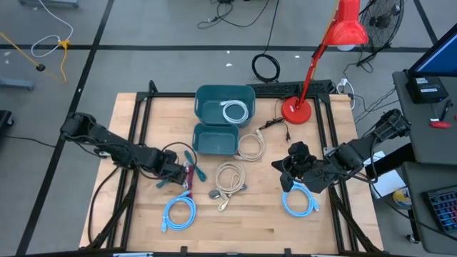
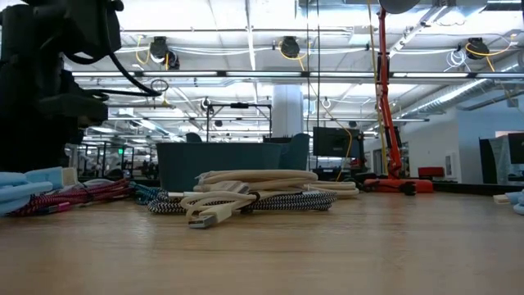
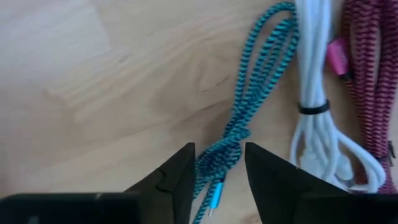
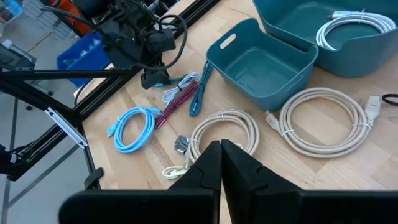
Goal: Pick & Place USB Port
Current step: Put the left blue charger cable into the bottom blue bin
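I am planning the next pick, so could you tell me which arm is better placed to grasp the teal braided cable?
Probably the left. The left gripper is open right over the teal braided cable, fingers either side of it. The right gripper, closed and empty, sits across the table near a light blue cable.

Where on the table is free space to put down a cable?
Bare wood lies along the near edge, between the two blue cables. The small bin is empty. It is crowded around the left gripper, with teal, white and red cables.
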You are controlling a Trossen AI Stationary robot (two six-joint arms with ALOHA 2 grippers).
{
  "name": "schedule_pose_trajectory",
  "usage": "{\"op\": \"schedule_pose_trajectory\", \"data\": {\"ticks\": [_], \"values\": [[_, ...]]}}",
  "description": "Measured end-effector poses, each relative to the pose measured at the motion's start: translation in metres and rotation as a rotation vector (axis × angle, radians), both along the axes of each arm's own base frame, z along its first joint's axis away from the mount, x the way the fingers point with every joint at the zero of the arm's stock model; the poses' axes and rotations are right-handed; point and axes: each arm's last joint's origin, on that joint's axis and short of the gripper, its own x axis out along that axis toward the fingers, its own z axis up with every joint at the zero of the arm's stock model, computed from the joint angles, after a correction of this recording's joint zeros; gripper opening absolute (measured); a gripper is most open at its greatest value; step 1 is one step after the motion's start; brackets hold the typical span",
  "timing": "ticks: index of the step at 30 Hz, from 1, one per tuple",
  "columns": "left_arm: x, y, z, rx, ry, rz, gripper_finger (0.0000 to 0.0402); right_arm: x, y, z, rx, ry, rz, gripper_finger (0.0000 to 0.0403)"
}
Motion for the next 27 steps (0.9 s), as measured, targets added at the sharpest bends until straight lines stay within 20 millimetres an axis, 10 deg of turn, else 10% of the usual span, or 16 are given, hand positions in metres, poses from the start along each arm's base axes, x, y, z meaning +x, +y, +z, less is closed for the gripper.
{"op": "schedule_pose_trajectory", "data": {"ticks": [10, 19, 27], "values": [[0.005, -0.001, 0.012, -0.055, 0.025, -0.053, 0.0006, -0.001, -0.001, 0.001, -0.013, 0.0, 0.014, 0.0], [0.031, 0.011, 0.089, 0.145, -0.047, -0.18, 0.0002, -0.003, -0.002, 0.003, -0.02, -0.005, 0.016, 0.0], [0.06, 0.064, 0.15, 0.328, -0.183, -0.326, 0.0001, -0.001, -0.003, 0.005, -0.036, -0.032, 0.008, 0.0]]}}
